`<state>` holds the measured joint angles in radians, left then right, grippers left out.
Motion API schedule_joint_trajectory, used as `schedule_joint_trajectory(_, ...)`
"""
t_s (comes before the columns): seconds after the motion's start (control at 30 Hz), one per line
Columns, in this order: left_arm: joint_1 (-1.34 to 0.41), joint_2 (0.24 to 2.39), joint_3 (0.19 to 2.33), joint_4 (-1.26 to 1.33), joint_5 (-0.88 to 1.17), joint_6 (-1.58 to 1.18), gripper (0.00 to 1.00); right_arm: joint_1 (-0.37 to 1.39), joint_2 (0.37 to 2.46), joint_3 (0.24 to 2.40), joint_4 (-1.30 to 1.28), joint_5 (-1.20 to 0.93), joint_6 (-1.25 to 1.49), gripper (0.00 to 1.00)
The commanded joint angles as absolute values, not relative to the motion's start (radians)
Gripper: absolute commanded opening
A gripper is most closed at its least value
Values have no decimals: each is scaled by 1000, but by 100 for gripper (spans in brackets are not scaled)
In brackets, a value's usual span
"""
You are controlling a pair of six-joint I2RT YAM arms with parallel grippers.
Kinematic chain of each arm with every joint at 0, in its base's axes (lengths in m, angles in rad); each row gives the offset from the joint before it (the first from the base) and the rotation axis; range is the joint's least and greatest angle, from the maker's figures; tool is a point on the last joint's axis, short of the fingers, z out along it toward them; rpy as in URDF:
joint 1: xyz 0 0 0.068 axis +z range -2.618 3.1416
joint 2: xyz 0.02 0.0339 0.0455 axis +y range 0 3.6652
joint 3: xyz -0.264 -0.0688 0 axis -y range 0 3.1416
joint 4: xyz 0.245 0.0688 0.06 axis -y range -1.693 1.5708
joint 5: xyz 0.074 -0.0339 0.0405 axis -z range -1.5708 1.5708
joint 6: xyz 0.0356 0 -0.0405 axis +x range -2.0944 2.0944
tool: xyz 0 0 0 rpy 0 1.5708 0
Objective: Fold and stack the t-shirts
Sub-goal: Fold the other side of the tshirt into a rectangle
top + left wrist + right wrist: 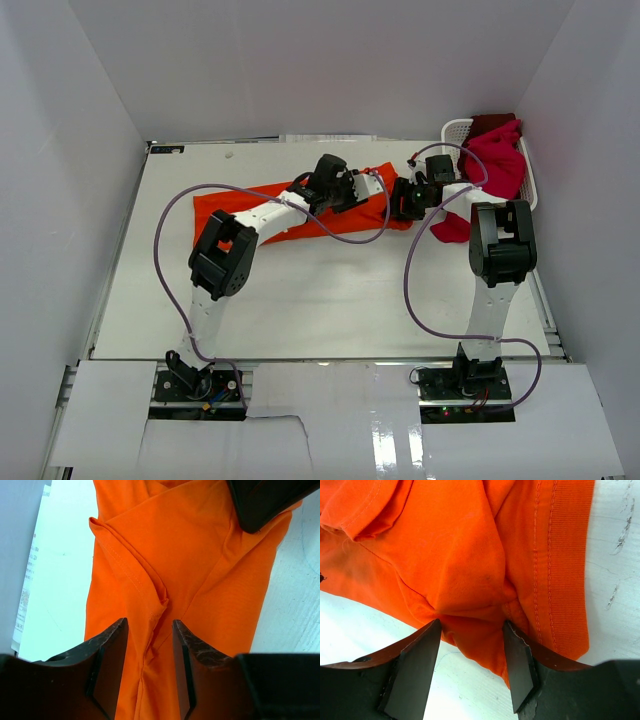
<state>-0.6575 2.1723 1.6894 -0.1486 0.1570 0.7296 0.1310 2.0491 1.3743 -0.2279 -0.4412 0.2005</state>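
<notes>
The large orange t-shirt [300, 215] lies bunched in a long strip across the back of the table. My left gripper [345, 190] is held above its right part. In the left wrist view the jaws [149, 630] stand a little apart with a raised fold of the orange t-shirt [190, 555] between them, not clamped. My right gripper [402, 200] is at the shirt's right end. In the right wrist view its fingertips [471, 625] stand apart around a bunched lump of the orange t-shirt [470, 555] near the ribbed hem. Crimson and dark red t-shirts [495, 160] spill from the basket.
A white lattice basket [455, 130] stands at the back right corner, and crimson cloth [452, 228] hangs out of it onto the table beside the right arm. White walls close in the table on three sides. A paper sheet [30, 565] lies at the back edge.
</notes>
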Motion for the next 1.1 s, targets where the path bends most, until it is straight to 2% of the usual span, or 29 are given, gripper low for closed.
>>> schedule_joint_trajectory(0.0, -664, 2180, 1721, -135, 160, 744, 53, 129, 2086, 1378, -236, -428, 187, 60)
schedule_joint_trajectory(0.23, -663, 2226, 1773, -160, 166, 727, 59, 129, 2088, 1385, -236, -433, 187, 60)
schedule_joint_trajectory(0.5, -653, 2269, 1810, -166, 169, 715, 55, 127, 2091, 1382, -235, -442, 189, 60)
schedule_joint_trajectory(0.63, -646, 2305, 1854, -172, 153, 696, 38, 127, 2091, 1381, -233, -443, 190, 60)
schedule_joint_trajectory(0.73, -641, 2324, 1882, -175, 158, 675, 33, 127, 2089, 1382, -233, -443, 190, 60)
schedule_joint_trajectory(0.8, -640, 2333, 1897, -183, 160, 673, 33, 127, 2088, 1382, -233, -445, 190, 60)
schedule_joint_trajectory(1.07, -638, 2312, 1862, -169, 167, 676, 50, 126, 2094, 1387, -235, -449, 192, 60)
